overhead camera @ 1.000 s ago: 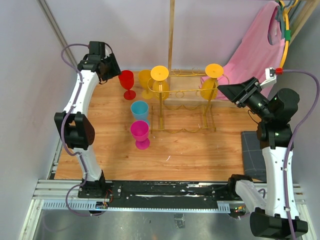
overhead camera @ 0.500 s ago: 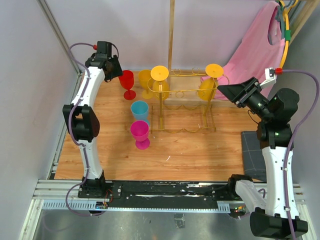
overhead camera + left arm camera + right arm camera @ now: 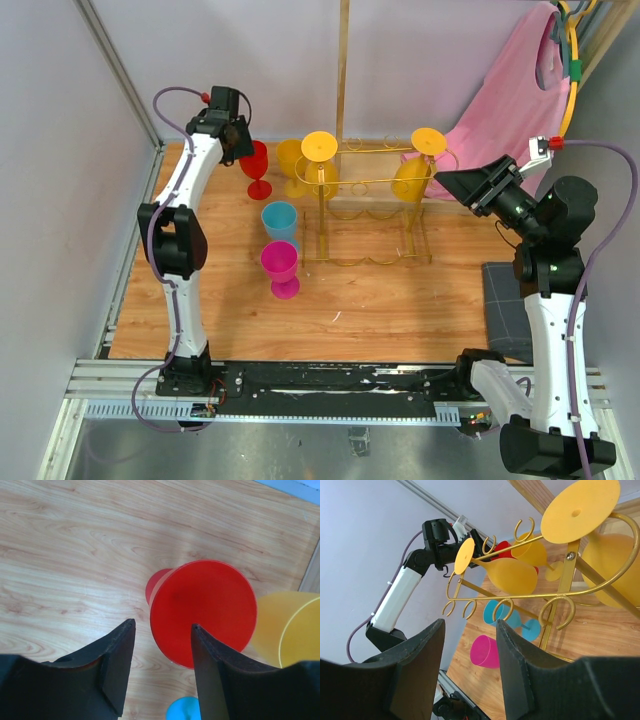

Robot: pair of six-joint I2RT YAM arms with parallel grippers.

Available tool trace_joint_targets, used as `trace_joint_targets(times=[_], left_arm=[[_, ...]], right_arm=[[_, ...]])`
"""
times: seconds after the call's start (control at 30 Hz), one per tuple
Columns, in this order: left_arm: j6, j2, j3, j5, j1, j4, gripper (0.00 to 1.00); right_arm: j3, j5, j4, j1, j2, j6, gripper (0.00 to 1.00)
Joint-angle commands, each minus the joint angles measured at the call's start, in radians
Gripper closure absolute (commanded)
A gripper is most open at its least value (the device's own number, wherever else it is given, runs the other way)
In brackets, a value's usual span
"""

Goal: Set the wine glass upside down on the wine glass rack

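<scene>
The left gripper (image 3: 162, 625) hovers, jaws apart, above the red wine glass (image 3: 202, 610), which stands upright on the counter (image 3: 60, 555) left of the wine glass rack (image 3: 564, 575) (two yellow glasses (image 3: 512, 575) hang there inverted). The right gripper (image 3: 470, 625) is apart and empty.

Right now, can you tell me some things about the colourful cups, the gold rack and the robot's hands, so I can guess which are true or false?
1. Two yellow plastic goblets hang upside down on the gold thin-wire rack. True.
2. The left gripper is shut on the red plastic goblet. False: its fingers are open and not gripping it.
3. The pink plastic goblet stands nearer the arm bases than the blue plastic goblet. True.
4. The right gripper holds a yellow goblet. False: it is open and empty.
5. The red goblet hangs on the rack. False: it stands upright on the wooden table.
</scene>
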Motion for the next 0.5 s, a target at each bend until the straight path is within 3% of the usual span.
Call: trace_joint_targets(times=[0.0,0.47], left_arm=[[0.019,0.021,0.017,-0.05,-0.003,0.007,0.48],[0.01,0.02,-0.028,-0.056,-0.007,0.008,0.71]], right_arm=[[0.003,0.009,0.005,-0.001,-0.012,-0.02,0.53],[0.003,0.01,0.005,0.0,-0.017,-0.015,0.54]])
